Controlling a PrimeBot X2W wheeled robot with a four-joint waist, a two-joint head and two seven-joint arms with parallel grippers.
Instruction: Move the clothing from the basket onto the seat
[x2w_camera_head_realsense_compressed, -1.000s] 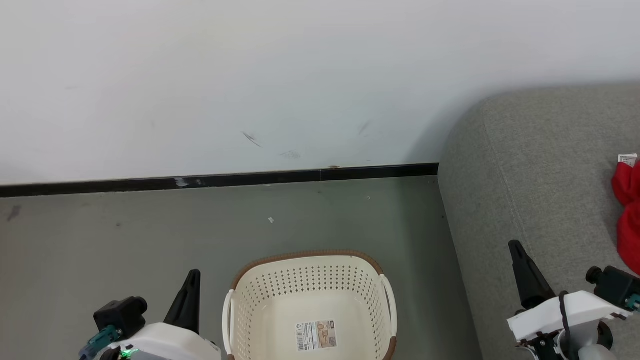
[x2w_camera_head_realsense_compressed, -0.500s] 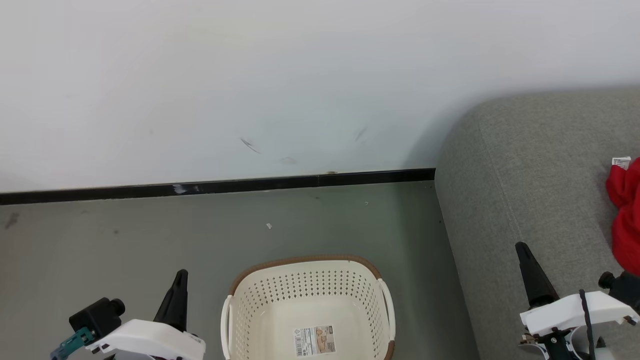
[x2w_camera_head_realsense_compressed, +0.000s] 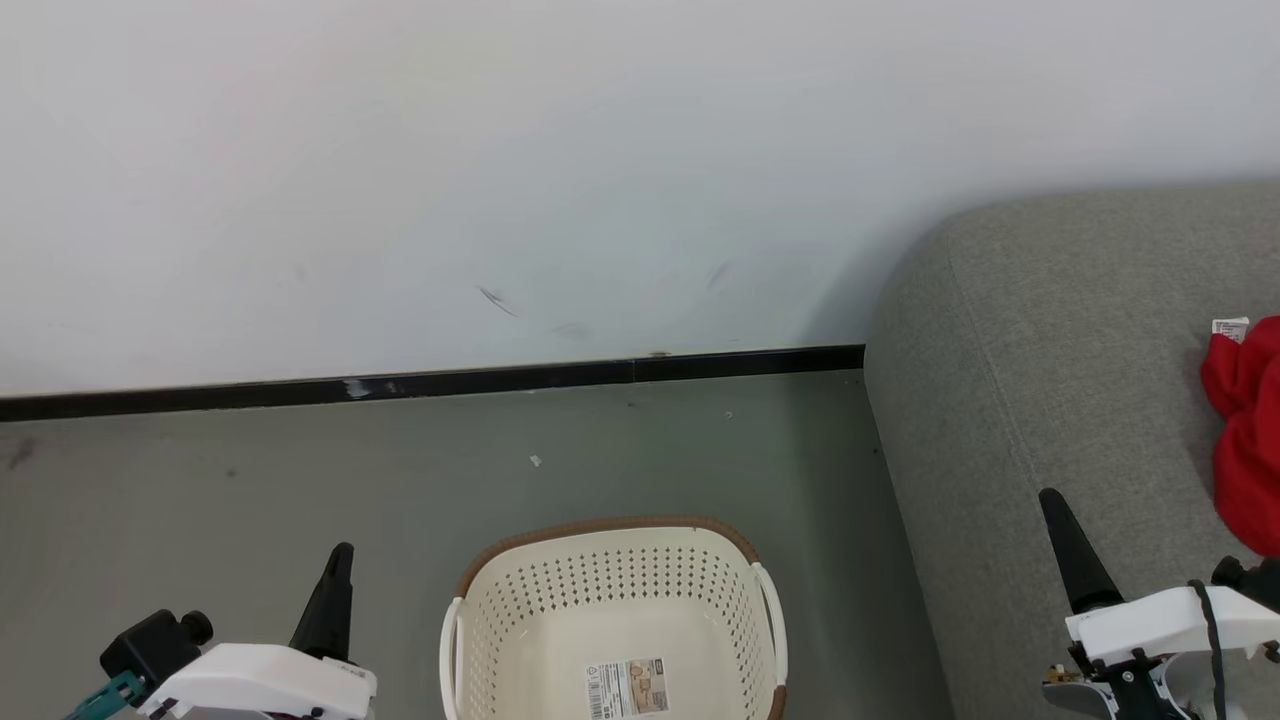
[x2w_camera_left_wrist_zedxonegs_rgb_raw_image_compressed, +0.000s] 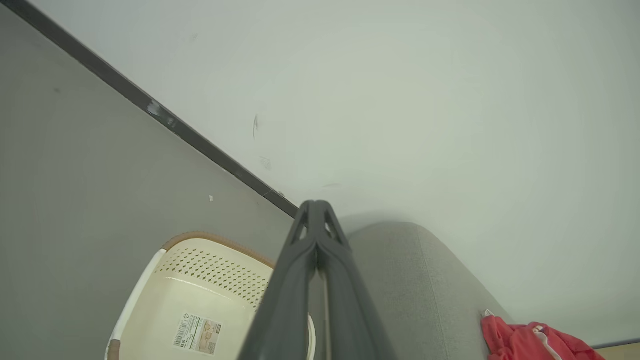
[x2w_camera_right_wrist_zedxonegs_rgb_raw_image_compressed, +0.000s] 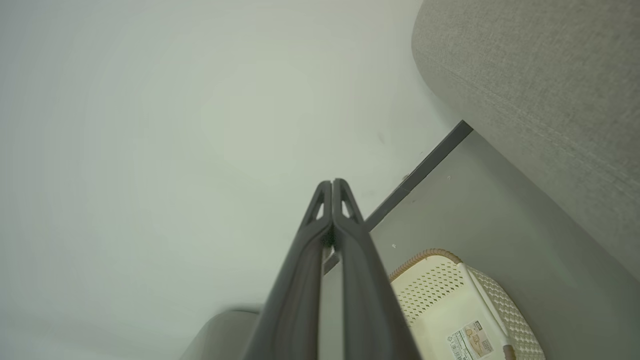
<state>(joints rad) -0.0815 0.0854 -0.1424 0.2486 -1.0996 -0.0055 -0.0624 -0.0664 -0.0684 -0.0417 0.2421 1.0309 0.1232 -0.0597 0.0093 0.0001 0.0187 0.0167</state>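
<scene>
Head view has the clothing (x2w_camera_head_realsense_compressed: 1245, 430) lying on the seat (x2w_camera_head_realsense_compressed: 1050, 350) at 3 o'clock, and the basket (x2w_camera_head_realsense_compressed: 610, 524) at 6 o'clock holds just its sticker (x2w_camera_head_realsense_compressed: 627, 687), so the move looks done. Left gripper (x2w_camera_head_realsense_compressed: 338, 560) at 7 o'clock and right gripper (x2w_camera_head_realsense_compressed: 1055, 515) at 4 o'clock have fingers pressed together, gripping and touching nothing.

Lit brightly and evenly by soft, diffuse light. Shadowed faintly on the wall (x2w_camera_head_realsense_compressed: 845, 295) just left of the seat (x2w_camera_head_realsense_compressed: 1050, 380) and on the floor (x2w_camera_head_realsense_compressed: 845, 470) along its side. Rendered sharp across the head view. Tinted greenish, darkened towards the corners and stretched at the edges in both wrist views; slightly soft along the jaws near the bottom edge.
</scene>
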